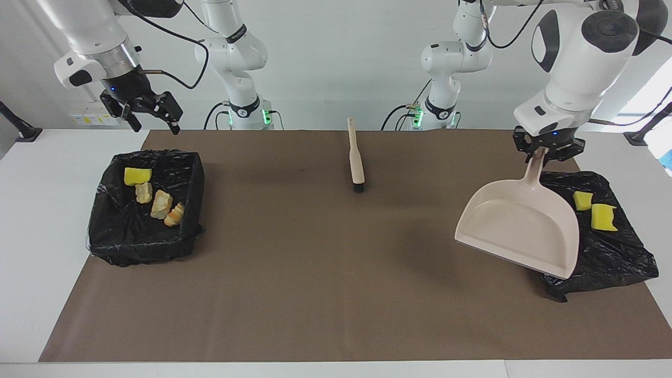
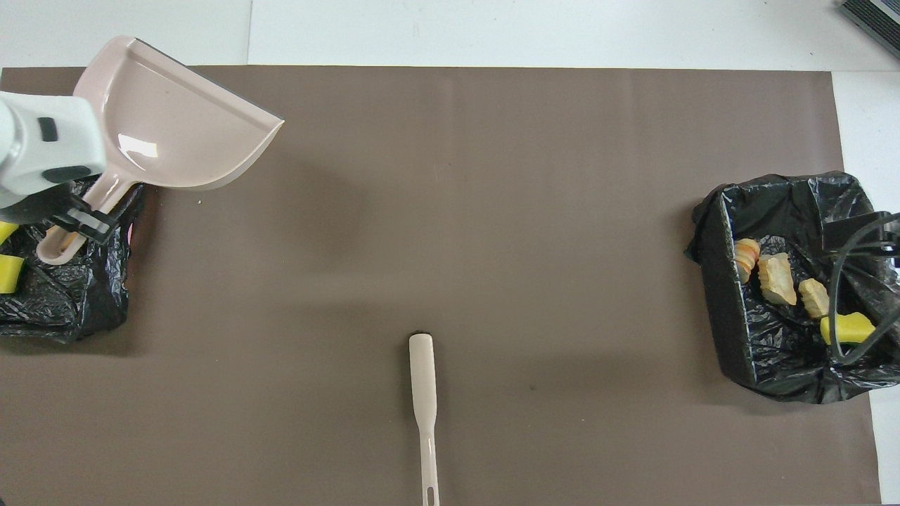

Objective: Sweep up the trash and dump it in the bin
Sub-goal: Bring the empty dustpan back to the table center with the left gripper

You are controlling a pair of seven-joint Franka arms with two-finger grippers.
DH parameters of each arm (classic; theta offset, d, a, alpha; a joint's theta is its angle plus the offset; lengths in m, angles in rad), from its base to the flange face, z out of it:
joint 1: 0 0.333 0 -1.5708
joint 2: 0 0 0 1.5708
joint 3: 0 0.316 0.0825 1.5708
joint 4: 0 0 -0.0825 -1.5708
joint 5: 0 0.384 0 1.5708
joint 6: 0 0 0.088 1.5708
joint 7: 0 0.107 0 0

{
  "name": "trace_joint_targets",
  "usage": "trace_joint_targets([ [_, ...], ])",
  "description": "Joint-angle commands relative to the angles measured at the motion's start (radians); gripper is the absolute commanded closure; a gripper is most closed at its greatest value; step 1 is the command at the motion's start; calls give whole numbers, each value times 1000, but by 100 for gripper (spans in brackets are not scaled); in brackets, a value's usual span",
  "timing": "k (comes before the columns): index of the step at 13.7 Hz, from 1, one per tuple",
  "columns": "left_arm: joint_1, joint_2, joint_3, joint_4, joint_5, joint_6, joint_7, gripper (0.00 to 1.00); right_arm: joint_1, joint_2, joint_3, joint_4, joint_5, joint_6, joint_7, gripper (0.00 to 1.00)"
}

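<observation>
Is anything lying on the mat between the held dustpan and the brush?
Nothing visible does. The left pincer holds the beige dustpan raised by its bin; bare brown mat runs to the brush.
</observation>
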Motion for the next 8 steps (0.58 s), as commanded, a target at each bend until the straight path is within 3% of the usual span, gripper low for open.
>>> trace_joint_targets([
  [1,-118,-38,18,-71,-50,43,-243,100,7,-1,5,12,7,-21,3,0],
  [4,-188,-32,18,-106,-143,118,-392,100,7,-8,3,1,-10,-15,-27,0],
  [8,-279,-16,18,-227,-214,360,-547,100,7,-21,3,-23,-19,28,-37,0],
])
